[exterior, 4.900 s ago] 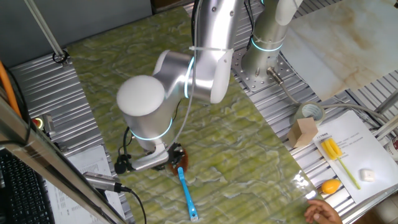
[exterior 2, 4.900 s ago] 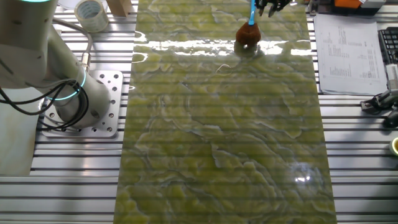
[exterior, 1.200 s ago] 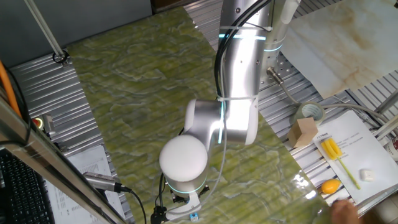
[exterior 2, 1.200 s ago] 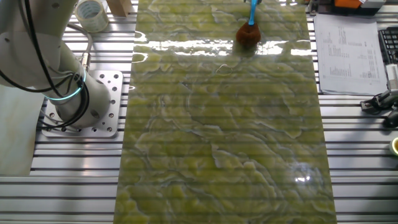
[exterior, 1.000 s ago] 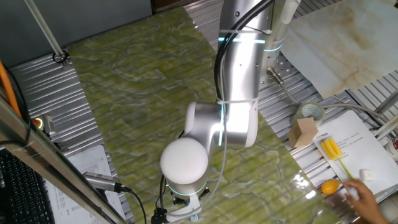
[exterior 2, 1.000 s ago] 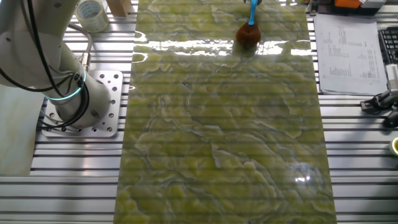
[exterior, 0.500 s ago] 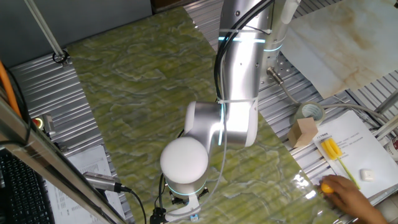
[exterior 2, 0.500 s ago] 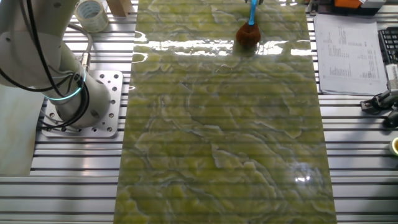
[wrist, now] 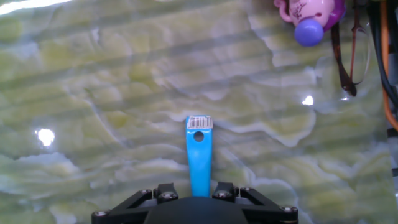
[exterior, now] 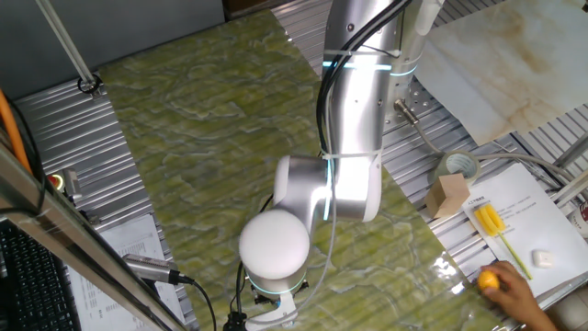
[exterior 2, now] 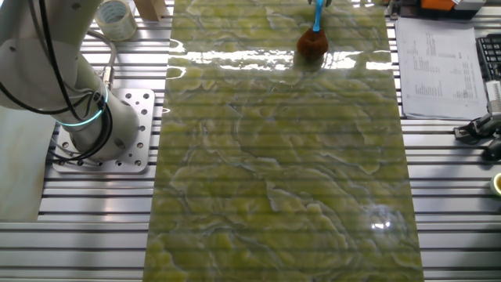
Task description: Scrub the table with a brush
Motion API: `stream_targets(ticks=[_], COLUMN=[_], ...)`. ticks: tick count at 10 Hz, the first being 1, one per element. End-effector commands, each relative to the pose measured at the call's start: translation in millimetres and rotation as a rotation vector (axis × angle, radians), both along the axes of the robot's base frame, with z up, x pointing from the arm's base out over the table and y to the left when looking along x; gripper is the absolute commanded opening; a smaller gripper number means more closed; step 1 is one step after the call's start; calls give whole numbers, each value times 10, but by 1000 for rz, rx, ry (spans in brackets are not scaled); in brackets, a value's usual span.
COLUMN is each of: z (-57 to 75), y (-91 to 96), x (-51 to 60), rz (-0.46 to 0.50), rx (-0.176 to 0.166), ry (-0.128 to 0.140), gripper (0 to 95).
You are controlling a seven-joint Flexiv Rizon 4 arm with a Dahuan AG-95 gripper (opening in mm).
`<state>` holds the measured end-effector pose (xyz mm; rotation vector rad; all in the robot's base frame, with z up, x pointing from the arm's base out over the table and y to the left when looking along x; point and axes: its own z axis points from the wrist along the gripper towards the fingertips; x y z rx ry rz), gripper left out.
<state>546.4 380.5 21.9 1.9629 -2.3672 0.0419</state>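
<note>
Hand (wrist: pixel 200 200): black housing at 6 o'clock of the hand view, set over the brush handle; fingers visible, apart on either side of the handle. At 6 o'clock of one fixed view, low over the surface (exterior: pixel 202 138), mostly masked by the arm (exterior: pixel 354 119).

Brush (wrist: pixel 199 155): light-blue thin plastic handle running out from under the housing toward 12 o'clock, round hole and barcode sticker at its free end. Reddish-brown round tuft on the surface at 12 o'clock of the other fixed view (exterior 2: pixel 312 45), near the far short edge.

Obstructions: pink and purple toy (wrist: pixel 308 15) at 1 o'clock of the hand view; dark cables (wrist: pixel 348 56) at 2 o'clock.

Off the surface, 4 o'clock of one fixed view: tape roll (exterior: pixel 457 166), wooden block (exterior: pixel 448 195), paper sheet (exterior: pixel 528 221), yellow long-handled tool (exterior: pixel 496 225), a person's fingers (exterior: pixel 514 290) on a yellow-orange item (exterior: pixel 488 279).

Room: long open stretch of surface from 12 down to 6 o'clock in the other fixed view; ribbed grey metal frame (exterior 2: pixel 462 211) along both long edges.

Materials: surface glossy, wavy yellow-green marbling, bright glare spots; pale cream slab (exterior: pixel 496 64) at 2 o'clock.
</note>
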Motion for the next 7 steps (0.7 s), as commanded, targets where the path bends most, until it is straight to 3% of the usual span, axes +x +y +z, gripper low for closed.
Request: stream_targets(ticks=[1, 5, 6, 7], z=[-22, -44, -44, -44], y=[11, 12, 11, 10], x=[5, -2, -2, -2], rz=[-2, 1, -1, -1], rx=[-1, 0, 1, 2], ry=[0, -7, -8, -10], gripper=[380, 380, 190, 190])
